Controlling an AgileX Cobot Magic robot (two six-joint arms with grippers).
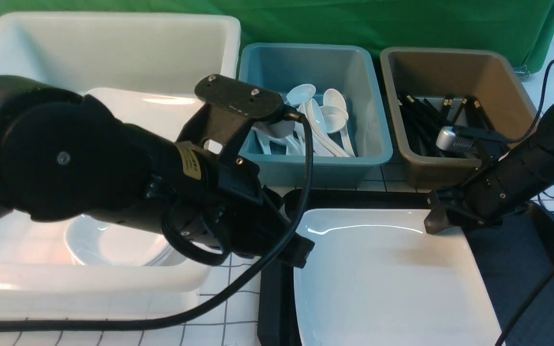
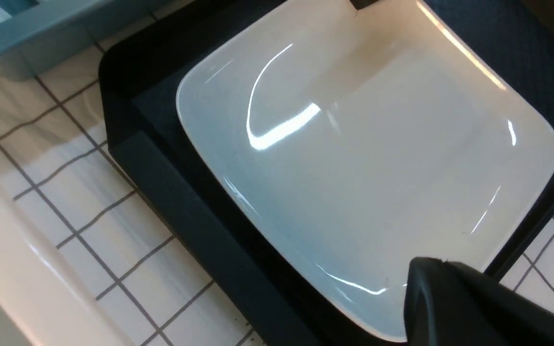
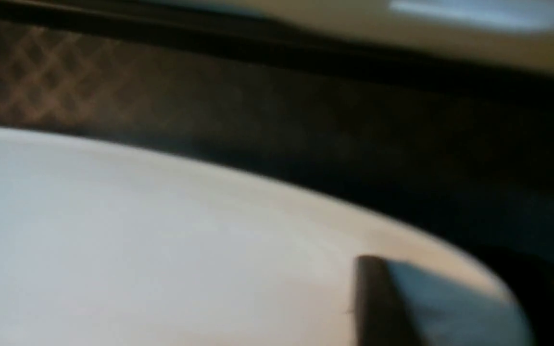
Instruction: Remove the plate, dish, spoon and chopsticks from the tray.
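Black finger (image 3: 392, 307) of the right gripper (image 1: 438, 223), laid on top of the plate's rim at the far right corner. Cannot see the other finger, so cannot tell if pinching the rim or just touching it. Too blurry up close to say more.

Black finger (image 2: 455, 302) of the left gripper (image 1: 301, 252), high over the plate's left edge. Only one finger in sight there too. Pressed shut, but cannot tell if touching.

Out from the fingers: plate (image 1: 387, 278), big, white and shiny, with nothing on it. Rests on the tray (image 1: 512, 269), close to its left rim, with bare tray showing on the right.

Farther out, three tubs behind and beside the tray. White tub (image 1: 113, 43) on the left, with a small dish (image 1: 113, 242) inside and something white and flat behind it. Blue tub (image 1: 306, 67) in the middle, with a pile of spoons (image 1: 325, 115). Brown tub (image 1: 450, 67) on the right, with chopsticks (image 1: 421, 125).

Looks mostly done. No dish, spoon or chopsticks seen on the tray, so likely put away in the tubs, each with its own kind. Only the plate left to clear. Looks like a lift with the right gripper alone, at the far right corner, then over to the white tub. Slippery plate, so a good hold needed first.
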